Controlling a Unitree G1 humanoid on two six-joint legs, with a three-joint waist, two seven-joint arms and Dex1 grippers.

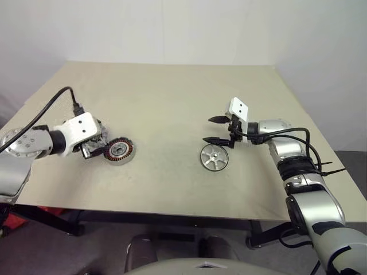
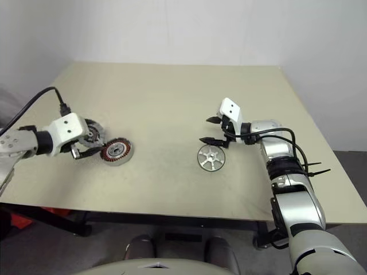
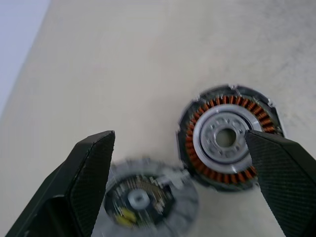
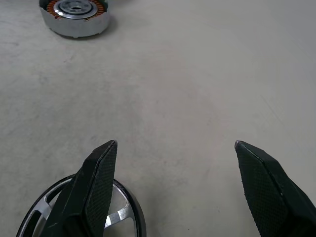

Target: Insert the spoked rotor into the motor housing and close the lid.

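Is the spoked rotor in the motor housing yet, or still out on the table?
Still out. The spoked rotor lies flat on the table below the open right hand, well apart from the motor housing, whose silver centre is uncovered.

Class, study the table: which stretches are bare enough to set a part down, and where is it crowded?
Bare: the far half of the table, and the middle strip between the motor housing and the spoked rotor. Crowded: the left gripper, open over housing and lid; the right gripper, open by the rotor.
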